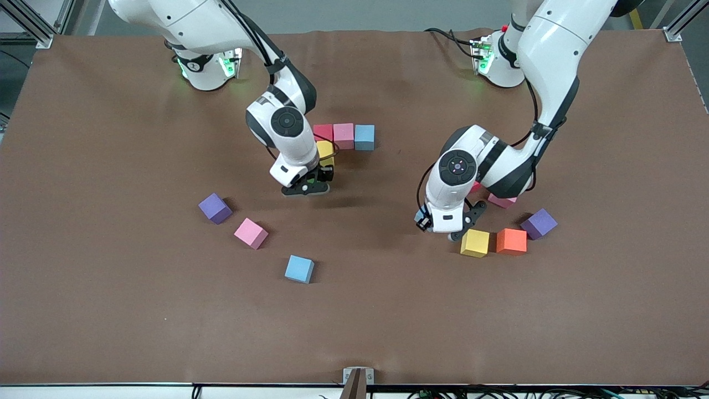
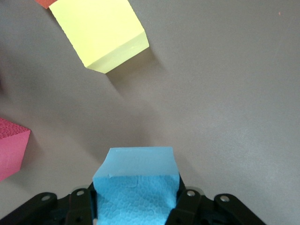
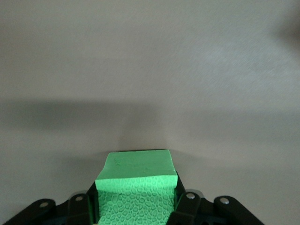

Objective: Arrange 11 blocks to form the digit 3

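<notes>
- While the right end effector (image 3: 136, 206) grips the green block (image 3: 137, 187) beside the yellow block (image 1: 325, 151) under the started row (image 1: 343, 136) mid-worktop, we should seat it flush.
- Our left end effector (image 2: 136, 206) clamps a blue block (image 2: 136, 187), so we wait.

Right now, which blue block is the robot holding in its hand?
The light blue block pinched in the left hand, close to the loose yellow block. The other two blue ones sit untouched on the table.

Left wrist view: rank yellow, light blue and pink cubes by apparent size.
1. light blue cube in the left claw, and yellow cube: look alike; blue is closest to the lens.
2. pink cube: cropped, only a corner shows.
</notes>
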